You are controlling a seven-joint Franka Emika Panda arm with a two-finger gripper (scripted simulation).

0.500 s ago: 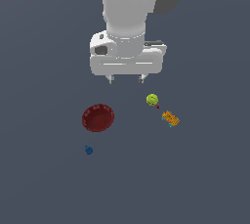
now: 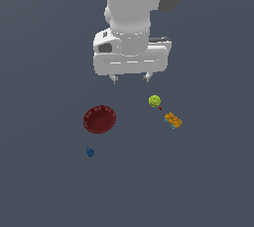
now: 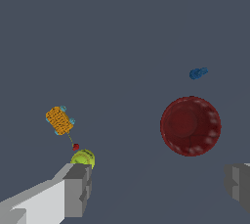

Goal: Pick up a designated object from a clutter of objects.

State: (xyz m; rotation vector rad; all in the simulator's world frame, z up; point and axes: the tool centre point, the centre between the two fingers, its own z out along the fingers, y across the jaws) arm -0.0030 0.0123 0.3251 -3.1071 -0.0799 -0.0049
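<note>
Nothing on the floor had moved since half a second ago, but your arm had slid a little toward the exterior view's right, away from the side where your target lay.

Your target, the tiny blue object [image 2: 90, 151], sat alone on the dark floor, down toward the exterior view's left. It was small and blurry, so you could hardly make out its shape, though it looked knobbly. Nothing touched it.

Your gripper [image 2: 131, 78] hung high above the floor with its jaws spread wide and nothing between them. You could see both fingers [image 3: 77, 190] in the wrist view, far apart. It was not over the blue thing yet. It looked to be nearer the red bowl and the ball.

So the job had hardly started. You had not reached the blue thing, gone down to it, or grabbed it. All of that was left to do.

The red bowl [image 2: 99, 119] sat just beside the blue thing, between it and your gripper. It was much bigger, so you would have had to come down past it with care. The yellow-green ball [image 2: 155, 101] and the orange block [image 2: 173, 120] lay well apart on the exterior view's right, with a tiny red dot [image 2: 160, 108] between them. Those were out of your way.
</note>
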